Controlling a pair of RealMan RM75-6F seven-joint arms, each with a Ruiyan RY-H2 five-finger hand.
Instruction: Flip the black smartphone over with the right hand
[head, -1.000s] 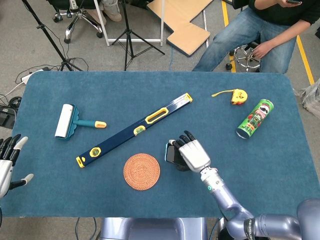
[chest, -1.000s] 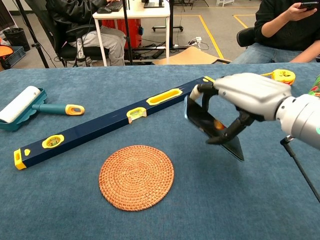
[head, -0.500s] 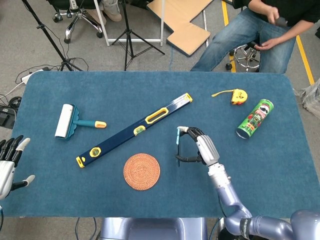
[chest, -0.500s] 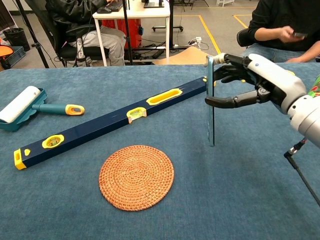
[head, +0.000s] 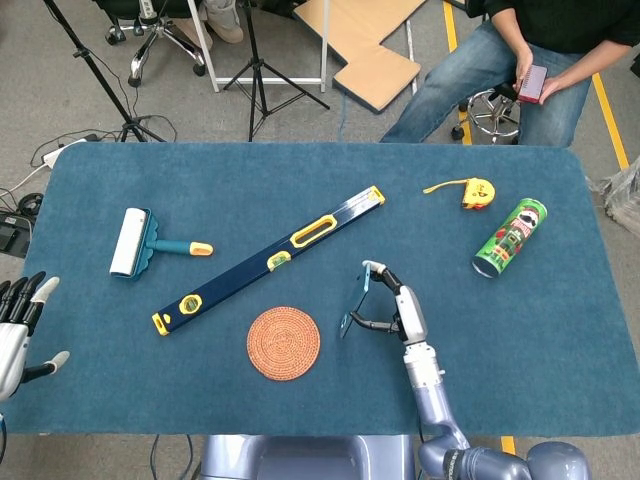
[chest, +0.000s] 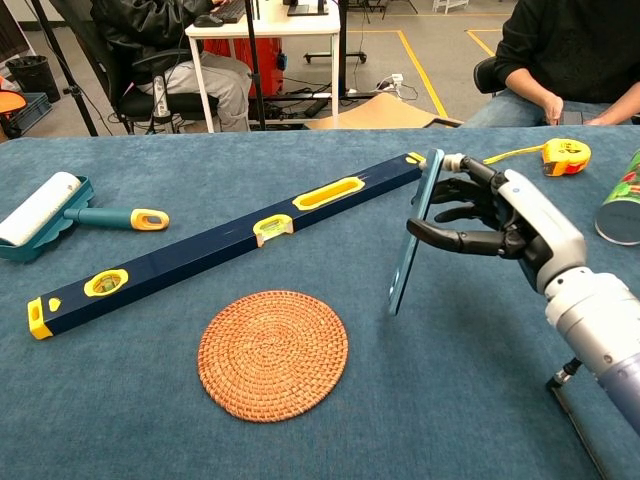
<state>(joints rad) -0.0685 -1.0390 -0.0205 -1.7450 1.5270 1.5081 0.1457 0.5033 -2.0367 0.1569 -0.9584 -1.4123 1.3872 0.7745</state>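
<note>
phone: black smartphone (chest: 413, 232) on edge, centre-right of chest view, lower end touching blue table (chest: 120, 400), top tilted toward frame right; thin profile only, in head view sits just right of centre (head: 355, 301)
right hand: right hand (chest: 500, 218) grips phone from the right side, one finger hooked over top edge, thumb (chest: 440, 238) pressed on the face toward the hand; in head view (head: 398, 308) just below centre
left hand: left hand (head: 20, 318) at far left edge of head view, lower left, fingers spread apart, holding nothing, off the table edge
mat: round woven coaster (chest: 272, 354) lower centre of chest view, flat, near phone but apart, to its left
level: long navy spirit level (chest: 225, 241) with yellow ends, diagonal from lower left to upper centre, its upper end near phone top
lint roller: lint roller (head: 135, 241) with teal handle, left part of head view, well apart from phone
tape: yellow tape measure (head: 477, 192) upper right of head view, strip pulled out leftward
can: green chip can (head: 510, 237) lying on side, right of head view, just below tape measure
background: seated person (head: 520, 60) in jeans top right beyond table, holding a phone; tripod legs (head: 262, 70) top centre
</note>
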